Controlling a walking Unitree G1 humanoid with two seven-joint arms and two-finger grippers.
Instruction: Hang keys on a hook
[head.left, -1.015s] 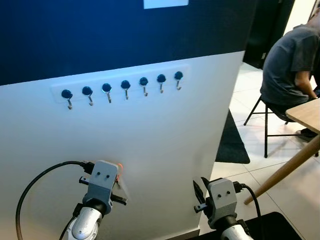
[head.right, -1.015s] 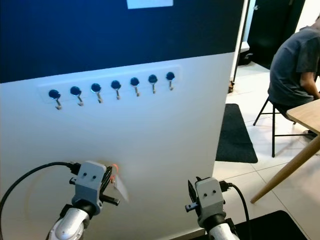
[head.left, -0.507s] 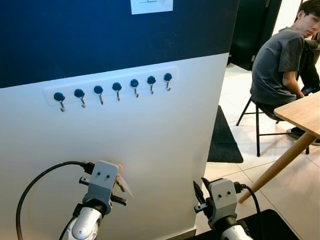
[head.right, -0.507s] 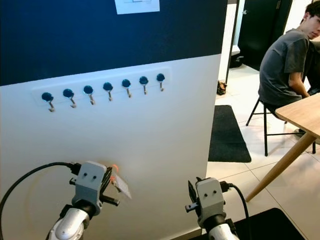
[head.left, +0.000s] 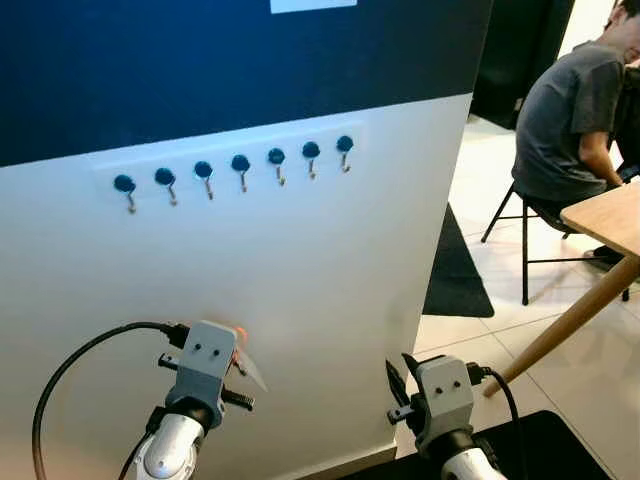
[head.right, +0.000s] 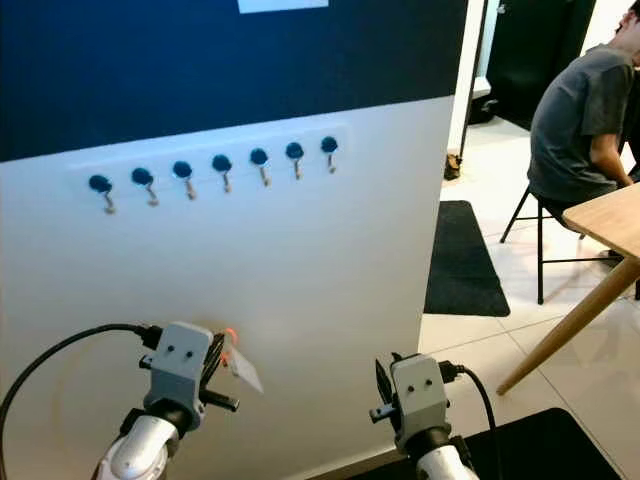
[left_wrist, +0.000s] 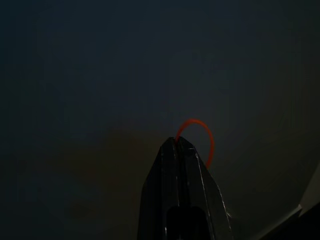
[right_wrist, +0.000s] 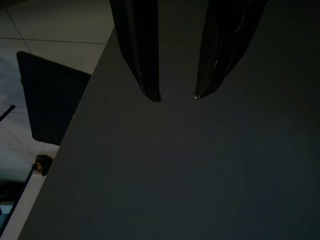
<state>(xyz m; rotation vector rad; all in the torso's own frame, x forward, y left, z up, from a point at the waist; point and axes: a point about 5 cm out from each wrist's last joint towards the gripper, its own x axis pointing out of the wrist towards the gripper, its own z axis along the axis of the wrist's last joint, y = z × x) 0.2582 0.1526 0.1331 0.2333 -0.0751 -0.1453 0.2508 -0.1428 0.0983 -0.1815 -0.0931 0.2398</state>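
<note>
1. Seven hooks (head.left: 241, 164) ran in a row along a white rail on the white wall in the left eye view, and every one of them hung bare, so the hanging itself was not yet done. Well below that rail, the left gripper (head.left: 236, 356) was raised close to the wall, with an orange ring and a pale tag of the keys (head.left: 245, 366) showing beside its housing. The right gripper (head.left: 397, 385) was also well below the rail and off to the right of the left one. To the right of the rail, past the wall's edge, a person (head.left: 570, 110) sat on a chair by a wooden table (head.left: 605, 218).

2. From the right eye view the same layout held: keys low under the rail and apart from any hook, so I judged the lift up to the rail was all still to come.

3. Looking along the left wrist, in very dim light, the two black fingers were pressed together on the orange ring (left_wrist: 200, 135), which looped out past their tips toward the wall.

4. Looking along the right wrist, the fingers (right_wrist: 142, 55) stood parted with nothing between them, pointing at the wall beneath the rail.
</note>
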